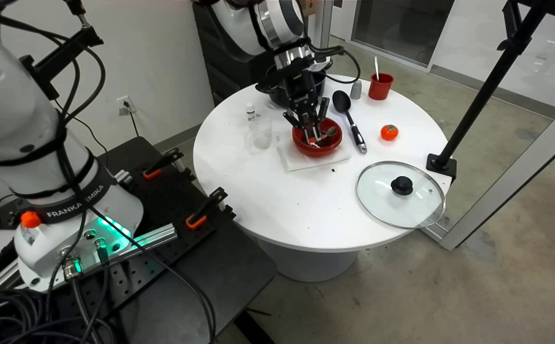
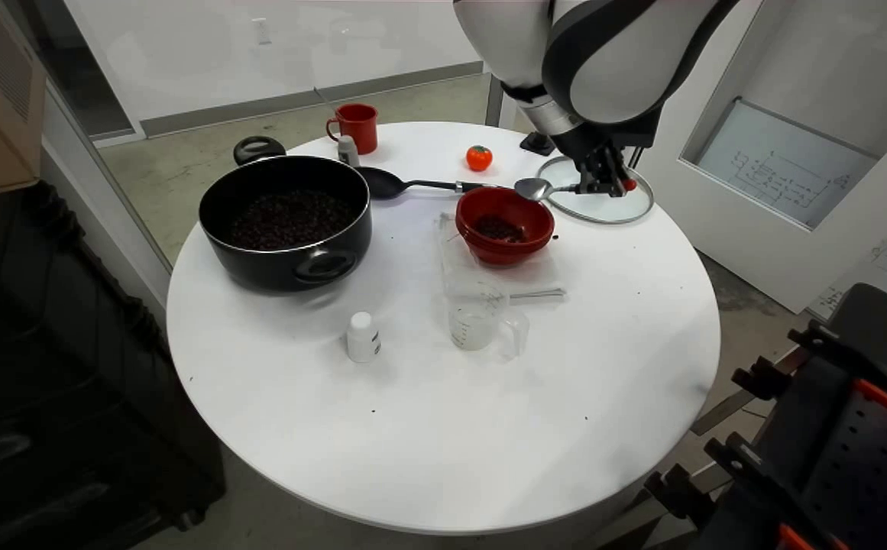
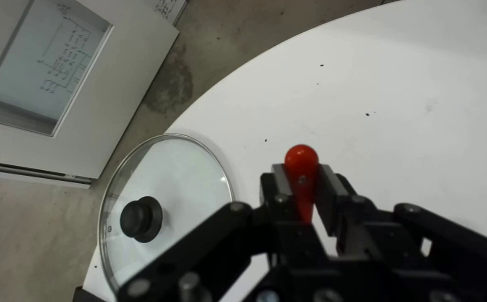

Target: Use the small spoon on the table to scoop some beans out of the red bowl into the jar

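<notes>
Small spoon (image 2: pixel 533 189), clamped in the claw (image 3: pixel 302 184) by its red handle, is held above the bench (image 2: pixel 443 458). That handle is glossy and ends in a rounded tip, with a tiny pale dot just below it; the head is oval, smooth and silvery. In an exterior view the spoon looks nearly level, its head showing across the rim of the red bowl (image 2: pixel 481 205); whether metal and rim touch, I cannot tell.

Beans (image 2: pixel 498 228) lie at the bottom of the bowl as a small dark reddish-brown heap. The bowl stands on a white napkin (image 1: pixel 301 163). Just beside it lies a black serving spoon (image 1: pixel 353 128), and on the opposite side, close to the napkin, the jar (image 2: pixel 474 328) stands upright, clear, with printed marks and a handle. A thin silvery handle (image 2: pixel 541 293) shows by the napkin's edge.

Farther out are a tomato (image 2: pixel 479 158), a black-knobbed glass lid (image 1: pixel 382 200) lying flat, partly past the bench's edge, a white bottle (image 2: pixel 364 338) and a black pot (image 2: pixel 267 269) holding a dark mass that looks like more beans. Well apart from the spoon, a grey shaker (image 1: pixel 356 90) and a red mug (image 2: pixel 357 130) stand side by side, a pale utensil (image 1: pixel 376 67) rising from the mug.
</notes>
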Motion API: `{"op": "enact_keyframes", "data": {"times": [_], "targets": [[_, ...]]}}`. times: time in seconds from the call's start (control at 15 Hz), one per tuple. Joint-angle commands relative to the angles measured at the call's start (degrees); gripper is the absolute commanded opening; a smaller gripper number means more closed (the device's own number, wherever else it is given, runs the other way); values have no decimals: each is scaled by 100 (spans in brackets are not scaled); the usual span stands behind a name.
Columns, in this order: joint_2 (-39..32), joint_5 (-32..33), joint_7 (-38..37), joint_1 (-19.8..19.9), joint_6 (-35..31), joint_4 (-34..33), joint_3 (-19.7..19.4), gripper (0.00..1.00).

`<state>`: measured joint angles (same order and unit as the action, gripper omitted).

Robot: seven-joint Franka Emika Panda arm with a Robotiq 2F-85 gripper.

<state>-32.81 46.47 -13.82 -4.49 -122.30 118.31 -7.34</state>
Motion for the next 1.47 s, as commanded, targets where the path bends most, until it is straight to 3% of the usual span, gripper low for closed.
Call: {"op": "enact_keyframes", "data": {"times": [0.0,0.67,0.93,1.4], "targets": [[-133,533,-467,-108,55,-60,-35,5],[-113,518,-287,-52,-20,146,376,5],[-263,1043,-807,-257,60,81,219,5],[-442,1568,-1204,-210,246,134,293,5]]}}
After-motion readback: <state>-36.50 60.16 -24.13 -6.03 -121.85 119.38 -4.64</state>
